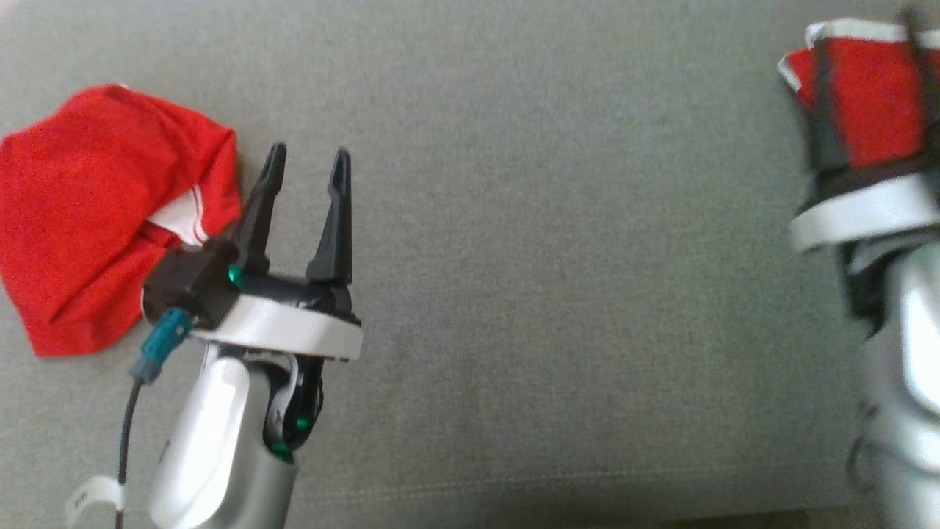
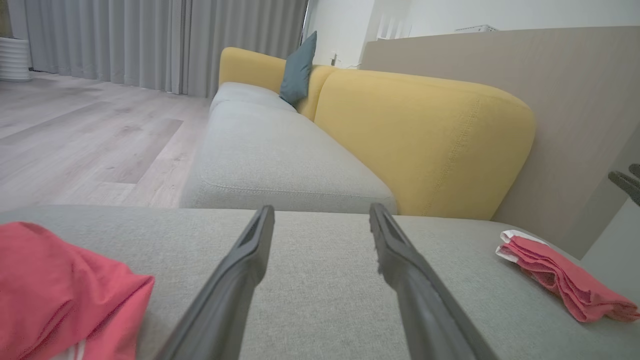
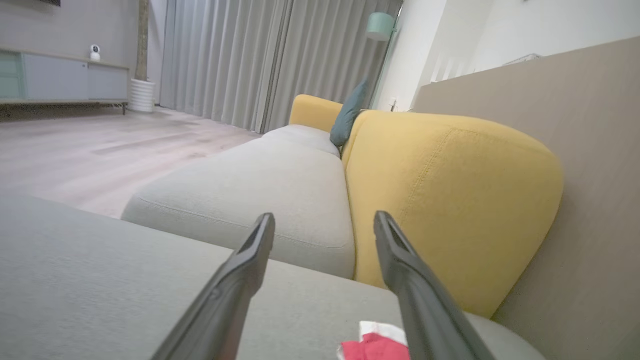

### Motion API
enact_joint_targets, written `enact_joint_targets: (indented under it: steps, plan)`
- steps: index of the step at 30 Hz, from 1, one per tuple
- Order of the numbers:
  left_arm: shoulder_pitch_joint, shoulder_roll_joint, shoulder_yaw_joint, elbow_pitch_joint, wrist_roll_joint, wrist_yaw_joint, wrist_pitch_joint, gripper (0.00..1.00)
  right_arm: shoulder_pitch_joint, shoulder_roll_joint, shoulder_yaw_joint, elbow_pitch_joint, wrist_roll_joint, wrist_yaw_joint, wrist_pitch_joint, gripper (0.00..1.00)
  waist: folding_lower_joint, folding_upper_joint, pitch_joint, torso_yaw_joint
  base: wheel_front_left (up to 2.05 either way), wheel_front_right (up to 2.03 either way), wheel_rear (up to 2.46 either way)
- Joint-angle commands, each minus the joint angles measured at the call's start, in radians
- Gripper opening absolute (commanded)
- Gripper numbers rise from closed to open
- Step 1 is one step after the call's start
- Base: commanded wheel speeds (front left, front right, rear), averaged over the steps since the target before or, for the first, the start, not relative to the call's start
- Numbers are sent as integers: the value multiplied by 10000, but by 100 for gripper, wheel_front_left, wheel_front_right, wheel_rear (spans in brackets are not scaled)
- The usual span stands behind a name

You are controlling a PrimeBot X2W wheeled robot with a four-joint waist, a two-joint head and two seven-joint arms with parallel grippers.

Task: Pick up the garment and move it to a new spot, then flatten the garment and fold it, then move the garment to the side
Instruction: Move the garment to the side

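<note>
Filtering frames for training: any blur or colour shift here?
Head view: right pincer and folded red garment smeared with blur, left pincer crisp. Left wrist view: sofa sharp, crumpled red garment renders washed-out pink. Right wrist view: even light, no glare, near fingers soft.

Two red garments point(image 1: 95, 213) point(image 1: 874, 99), two end effectors point(image 1: 309, 150) point(image 3: 324, 216), one cushion point(image 2: 298, 67)
</note>
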Motion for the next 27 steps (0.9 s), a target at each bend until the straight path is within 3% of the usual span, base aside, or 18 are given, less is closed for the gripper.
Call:
enact_joint_targets:
  steps: [1,5,9,17,27]
  plan:
    - [60,108,385,-343,-105,92,-51,100,403,313,272,-305,80,35,-237,100,1,0,-555,149,0,0,0]
    - [502,108,510,-400,-133,200,-51,100,1168,1188,416,-301,99,35,-640,100,1,0,-1120,243,0,0,0]
    - [894,108,563,-395,-97,173,-51,100,1826,1492,485,-176,182,35,-834,100,1,0,-1498,293,0,0,0]
    - [1760,108,617,-427,79,147,-51,100,3167,1598,706,-314,1289,35,-1071,100,1,0,-2055,289,0,0,0]
    - [2064,108,589,-814,145,286,-51,100,3757,1601,582,-873,1811,35,-1106,100,1,0,-2148,278,0,0,0]
